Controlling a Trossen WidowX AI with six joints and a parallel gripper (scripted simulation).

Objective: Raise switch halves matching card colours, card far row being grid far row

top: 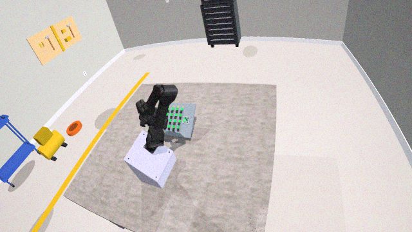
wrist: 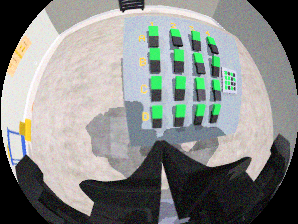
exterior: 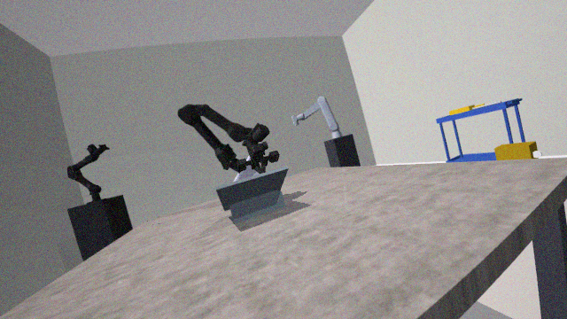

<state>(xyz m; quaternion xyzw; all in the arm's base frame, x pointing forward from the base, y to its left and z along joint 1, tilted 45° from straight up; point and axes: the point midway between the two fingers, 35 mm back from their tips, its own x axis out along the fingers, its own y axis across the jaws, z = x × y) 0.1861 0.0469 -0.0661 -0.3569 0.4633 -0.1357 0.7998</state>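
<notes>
The grey-blue switch panel [top: 190, 111] [exterior: 250, 190] [wrist: 135, 70] lies on the mat in front of the arm. It bears a grid of rocker switches [top: 174, 117] [wrist: 181, 78], each half green and half dark grey. The small card [top: 186, 120] [wrist: 230, 80] sits to the right of the grid. My gripper [wrist: 160, 144] [exterior: 259, 167] is shut and empty. It hovers by the panel's near edge, just short of the nearest row of switches, towards the left columns. I cannot tell which switch halves are raised.
The arm stands on a white pedestal [top: 151, 164]. A black drawer cabinet [top: 220, 22] stands at the far wall. An orange ring [top: 74, 127], a yellow cart [top: 48, 142] and a blue rack [exterior: 483, 130] are off the mat. Two other arms [exterior: 86, 168] [exterior: 325, 117] stand on dark pedestals.
</notes>
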